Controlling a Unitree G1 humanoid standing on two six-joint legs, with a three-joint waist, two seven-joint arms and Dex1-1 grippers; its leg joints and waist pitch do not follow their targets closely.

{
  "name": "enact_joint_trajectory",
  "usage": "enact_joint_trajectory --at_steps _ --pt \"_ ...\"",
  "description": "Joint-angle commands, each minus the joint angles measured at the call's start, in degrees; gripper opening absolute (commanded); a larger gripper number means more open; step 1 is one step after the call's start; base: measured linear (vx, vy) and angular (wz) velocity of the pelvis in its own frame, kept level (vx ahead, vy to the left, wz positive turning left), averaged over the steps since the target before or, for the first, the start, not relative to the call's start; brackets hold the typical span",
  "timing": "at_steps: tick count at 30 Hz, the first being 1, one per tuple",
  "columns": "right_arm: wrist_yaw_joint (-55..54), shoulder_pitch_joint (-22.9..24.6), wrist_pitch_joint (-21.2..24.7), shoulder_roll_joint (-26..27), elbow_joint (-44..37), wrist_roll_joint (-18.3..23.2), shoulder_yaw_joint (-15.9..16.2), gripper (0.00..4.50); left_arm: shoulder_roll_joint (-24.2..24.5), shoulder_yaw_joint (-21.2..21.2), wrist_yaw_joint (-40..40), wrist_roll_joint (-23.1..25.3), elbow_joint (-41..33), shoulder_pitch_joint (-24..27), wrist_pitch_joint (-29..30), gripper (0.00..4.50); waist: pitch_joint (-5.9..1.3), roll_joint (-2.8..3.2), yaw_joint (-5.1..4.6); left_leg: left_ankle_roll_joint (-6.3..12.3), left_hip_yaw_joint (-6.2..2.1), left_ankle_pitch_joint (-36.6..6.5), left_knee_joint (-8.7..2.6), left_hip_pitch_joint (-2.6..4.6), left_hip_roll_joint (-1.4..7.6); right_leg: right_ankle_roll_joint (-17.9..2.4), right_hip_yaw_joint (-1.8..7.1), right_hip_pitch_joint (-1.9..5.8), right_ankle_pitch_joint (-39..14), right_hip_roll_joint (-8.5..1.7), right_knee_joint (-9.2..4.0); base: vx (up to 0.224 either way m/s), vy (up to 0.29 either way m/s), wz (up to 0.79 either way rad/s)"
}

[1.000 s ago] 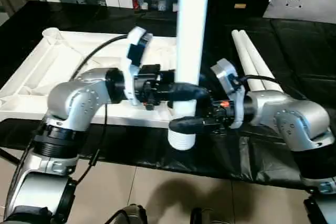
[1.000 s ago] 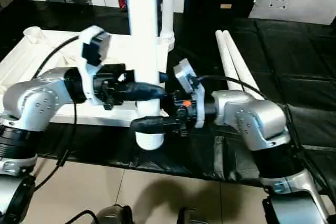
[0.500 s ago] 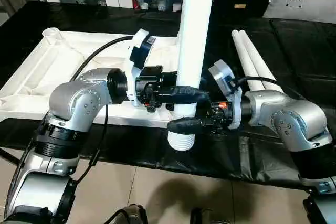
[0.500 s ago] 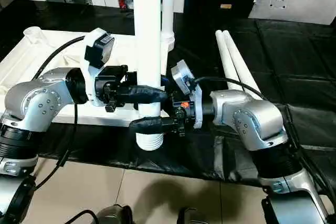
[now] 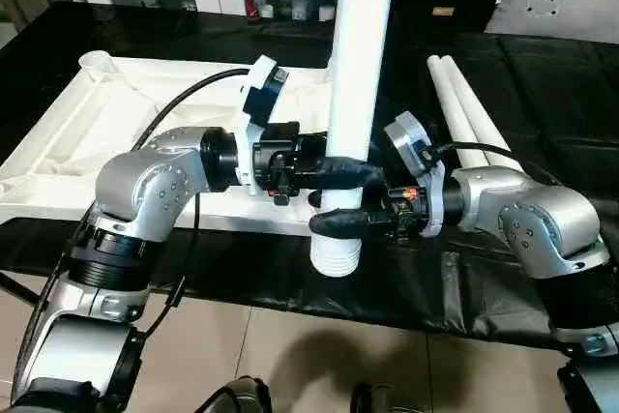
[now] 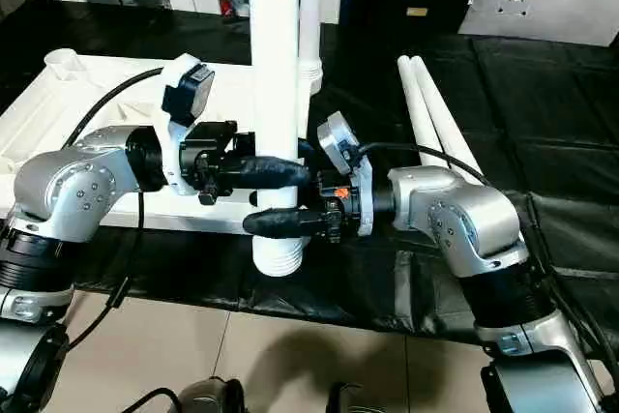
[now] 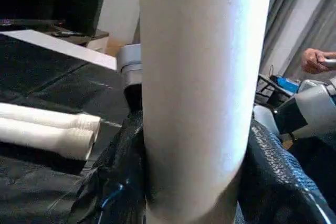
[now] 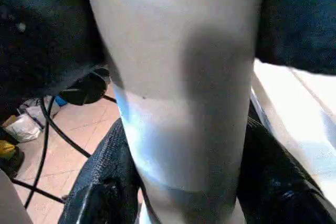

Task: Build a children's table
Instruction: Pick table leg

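Held leg: one white tube leg (image 5: 360,65) stands nearly upright in front of the robot, at the near edge of the black surface (image 5: 542,74), its ribbed end (image 5: 335,256) hanging just past that edge.
Left gripper: the left gripper (image 5: 340,172) pinches the leg from the robot's left, one black finger on each side of the tube, above the other gripper.
Right gripper: the right gripper (image 5: 340,222) wraps the same leg lower down, just above the ribbed end; its black fingers (image 8: 107,182) lie against both sides of the tube, pinching it.
Why two grips: probably one above the other to keep a long, top-heavy tube from tipping while the ribbed end is aimed.
Long axis: vertical, leaning only slightly; ribbed end down, the other end out of view above.
Table top: the square top (image 5: 106,132) lies underside up on the surface to the robot's left, ribs and a round corner socket (image 5: 94,63) facing up, so legs can go in from above.
Fitted leg: another leg (image 6: 309,16) stands behind the held one, seemingly already in a socket.
Spare legs: two more legs (image 5: 464,113) lie side by side, touching, on the surface to the right, pointing away from the robot.
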Motion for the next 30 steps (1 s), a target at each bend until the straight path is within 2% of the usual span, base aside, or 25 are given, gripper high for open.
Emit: enact_joint_trajectory --at_steps 1,2,4,6,7,8,10,13,14,17,19,20,21,22,23,25,28,30 --pt "0.24 -0.16 -0.05 0.48 -1.03 0.35 0.67 1.99 0.01 -1.05 2.94 3.54 -0.21 -1.55 -1.85 1.9 -5.44 0.01 0.0 2.59 -1.03 -4.77 -3.48 0.9 2.5 -13.68 2.72 3.75 -9.75 -4.24 -3.44 0.0 0.0 0.0" --pt "0.21 -0.09 -0.08 0.5 -1.05 0.3 0.67 1.99 -0.08 -1.15 3.31 3.88 -0.21 -1.59 -2.01 1.9 -5.4 -0.1 -0.04 2.69 -1.01 -4.85 -3.52 0.88 2.51 -13.75 2.7 3.75 -9.61 -4.2 -3.52 0.0 0.0 0.0" --pt "0.03 0.2 -0.43 0.7 -0.94 -0.11 0.64 1.98 0.33 -1.65 1.81 3.18 -1.99 -1.15 -1.45 2.6 -5.51 -0.02 0.03 2.65 -1.02 -5.05 -3.48 0.92 2.56 -14.01 2.71 3.83 -9.56 -4.34 -3.47 0.0 0.0 0.0" --pt "-0.19 0.6 -0.83 0.78 -0.94 -0.46 0.72 1.98 0.34 -1.93 1.39 2.28 -3.8 -0.8 -0.38 2.6 -5.52 -0.01 0.0 2.64 -1.08 -5.16 -3.51 0.93 2.63 -14.08 2.7 3.83 -9.6 -4.34 -3.37 0.0 0.0 0.0" --pt "-0.36 0.78 -1.13 0.89 -0.85 -0.72 0.8 1.96 0.14 -2.02 1.81 1.85 -4.47 -0.78 0.23 2.65 -5.59 0.19 0.05 2.59 -1.09 -5.08 -3.46 0.93 2.63 -14.26 2.68 3.84 -9.37 -4.34 -3.31 0.0 0.0 0.0" --pt "-0.56 0.86 -1.28 1.01 -0.76 -0.88 0.8 1.94 0.01 -2.11 2.08 1.88 -4.67 -0.8 0.26 2.81 -5.53 0.09 0.02 2.55 -1.06 -5.2 -3.47 0.9 2.63 -14.45 2.68 3.82 -9.25 -4.33 -3.36 0.0 0.0 0.0" --pt "-0.7 0.9 -1.36 1.09 -0.7 -0.97 0.8 1.94 -0.07 -2.17 2.23 1.96 -4.77 -0.81 0.19 2.81 -5.5 0.08 0.03 2.47 -1.04 -5.35 -3.47 0.91 2.57 -14.45 2.68 3.82 -9.45 -4.26 -3.42 0.0 0.0 0.0" --pt "-3.4 1.6 -2.85 2.89 0.16 -2.51 0.35 1.92 -1.75 -2.01 5.39 3.05 -5.54 -0.85 -0.29 3.09 -5.6 0.38 0.07 1.88 -1.08 -5.83 -3.41 0.93 2.62 -14.42 2.71 3.82 -9.75 -4.37 -3.43 0.0 0.0 0.0" --pt "-4.23 1.82 -3.27 3.47 0.44 -2.78 0.2 1.92 -2.2 -1.55 5.78 2.46 -5.97 -0.69 -0.03 3.18 -5.65 0.18 0.07 1.69 -1.08 -5.93 -3.41 0.91 2.47 -14.32 2.68 3.92 -9.84 -4.36 -3.5 0.0 0.0 0.0" --pt "-4.69 2.01 -3.59 3.93 0.59 -2.94 0.0 1.92 -2.59 -0.81 6.3 1.64 -6.35 -0.41 0.4 3.43 -5.75 0.19 0.07 1.95 -1.1 -5.25 -3.38 0.9 2.48 -14.34 2.66 3.92 -8.68 -4.22 -3.33 0.0 0.0 0.0" --pt "-5.13 2.41 -3.62 4.49 0.39 -2.52 -0.56 1.92 -3.19 1.0 6.56 -0.68 -6.89 0.17 1.07 3.51 -5.81 0.3 0.08 2.11 -1.05 -5.13 -3.32 0.85 2.49 -14.78 2.65 3.95 -7.83 -4.27 -3.19 0.0 0.0 0.0" --pt "-5.68 3.41 -3.21 5.36 -0.53 -0.76 -2.04 1.92 -4.2 4.48 6.84 -5.21 -8.05 1.46 2.11 3.67 -5.88 0.28 0.14 2.23 -1.03 -4.94 -3.23 0.74 2.42 -15.13 2.63 4.05 -7.16 -4.3 -3.09 0.0 0.0 0.0" --pt "-5.87 4.11 -2.58 5.8 -1.32 0.72 -3.1 1.92 -4.58 5.85 7.07 -6.59 -8.8 2.33 1.81 3.74 -6.13 0.38 0.33 2.53 -1.08 -4.89 -3.17 0.74 2.48 -15.64 2.57 4.13 -6.52 -4.41 -3.07 0.0 0.0 0.0" --pt "-5.91 4.48 -2.17 5.99 -1.79 1.58 -3.66 1.92 -4.69 6.31 7.2 -6.89 -9.18 2.78 1.41 3.74 -6.19 0.33 0.33 2.68 -1.08 -4.8 -3.16 0.73 2.54 -15.87 2.56 4.17 -5.99 -4.41 -3.02 0.0 0.0 0.0" --pt "-5.96 4.93 -1.61 6.22 -2.37 2.61 -4.31 1.92 -5.13 7.13 7.85 -7.56 -9.55 3.21 1.42 3.93 -6.2 0.63 0.41 3.01 -1.16 -4.63 -3.19 0.78 2.57 -15.87 2.46 4.03 -5.53 -4.17 -2.95 0.0 0.0 0.0" --pt "-6.03 5.37 -1.11 6.44 -2.92 3.55 -4.92 1.92 -5.68 8.09 8.63 -8.4 -9.85 3.58 1.42 4.11 -6.0 0.53 0.32 2.94 -1.14 -5.95 -3.29 0.78 2.63 -15.84 2.44 4.02 -6.67 -4.17 -3.18 0.0 0.0 0.0" --pt "-6.48 6.48 -0.57 6.81 -3.99 5.09 -5.93 1.92 -6.49 9.68 9.95 -9.91 -10.85 4.4 1.41 4.36 -5.84 0.48 0.32 1.89 -1.23 -7.61 -3.43 0.94 2.61 -14.21 2.42 3.94 -11.36 -4.25 -3.64 0.0 0.0 0.0" --pt "-7.05 7.97 -0.41 7.11 -5.33 5.72 -6.63 1.92 -7.95 12.19 12.82 -11.38 -11.27 4.97 0.86 4.49 -5.9 0.64 0.33 1.62 -1.19 -7.49 -3.37 0.94 2.66 -13.86 2.49 3.96 -11.41 -4.27 -3.62 0.0 0.0 0.0"
